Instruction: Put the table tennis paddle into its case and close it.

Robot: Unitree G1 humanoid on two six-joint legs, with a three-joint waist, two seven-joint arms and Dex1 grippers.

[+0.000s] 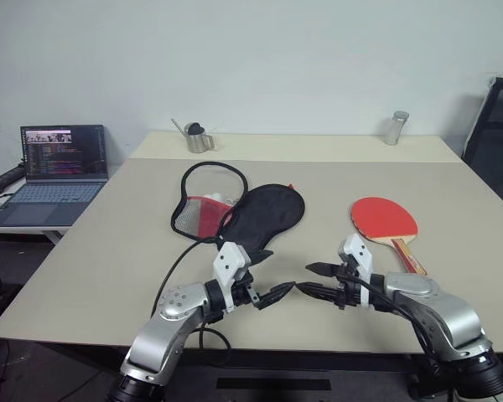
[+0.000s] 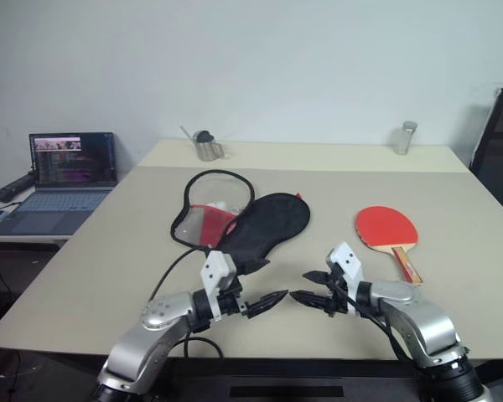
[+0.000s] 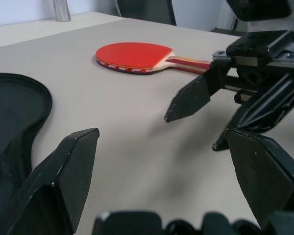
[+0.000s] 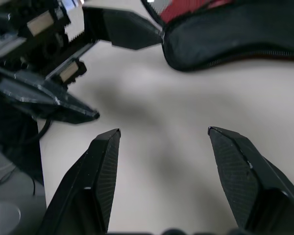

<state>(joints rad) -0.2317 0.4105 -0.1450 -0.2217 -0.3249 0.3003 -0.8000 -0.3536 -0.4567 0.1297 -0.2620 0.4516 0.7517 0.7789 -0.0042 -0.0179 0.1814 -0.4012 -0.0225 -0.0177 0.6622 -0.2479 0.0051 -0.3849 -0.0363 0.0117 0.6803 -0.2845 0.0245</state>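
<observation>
My left gripper (image 1: pixel 278 285) hovers over the near edge of the table (image 1: pixel 117 251), pointing toward the right, its fingers spread wide with nothing between them. My right gripper (image 1: pixel 312 279) faces it from the other side, pointing left and slightly down, its fingers also parted and empty. The two sets of fingertips stand near each other above bare tabletop, not touching.

The table tennis paddle (image 1: pixel 386 219) lies flat on the table to my right, red face up, handle toward the near edge, just beyond my right gripper and apart from it. The case (image 1: pixel 264 213) lies open near the table's middle, ahead of my left gripper: the black flap rests toward me, the red inside with its mesh pocket (image 1: pixel 197 216) shows to the left, and the zip edge loops up behind it.

A laptop (image 1: pixel 57 172) stands on a side table to the left. A metal cup (image 1: pixel 199 138) and a metal cylinder (image 1: pixel 395 127) stand near the far edge
</observation>
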